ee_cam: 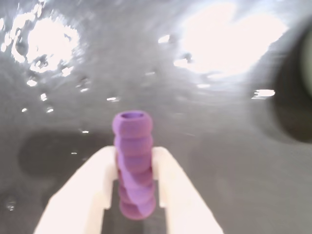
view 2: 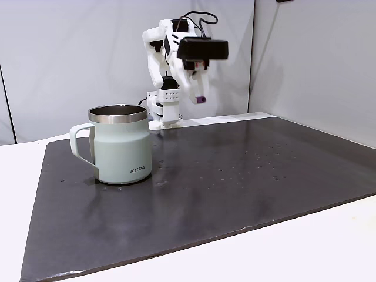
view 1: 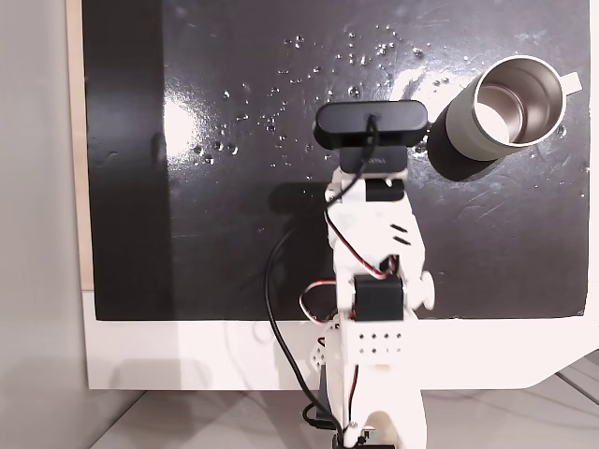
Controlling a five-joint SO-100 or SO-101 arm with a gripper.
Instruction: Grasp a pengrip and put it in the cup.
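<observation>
The pengrip [ee_cam: 133, 163] is clamped between the white fingers [ee_cam: 90, 187] of the end effector [ee_cam: 134, 195] and is held well above the dark mat [view 2: 235, 176] in a fixed view. The cup [view 2: 120, 144] is seen upright on the mat, apart from the arm.

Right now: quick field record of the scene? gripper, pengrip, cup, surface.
gripper: shut on the pengrip, raised above the mat
pengrip: purple, ribbed, clamped between both fingers; also seen at the arm's tip
cup: upright, nothing inside, handle at its right in this fixed view
mat: black, scattered droplets
</observation>
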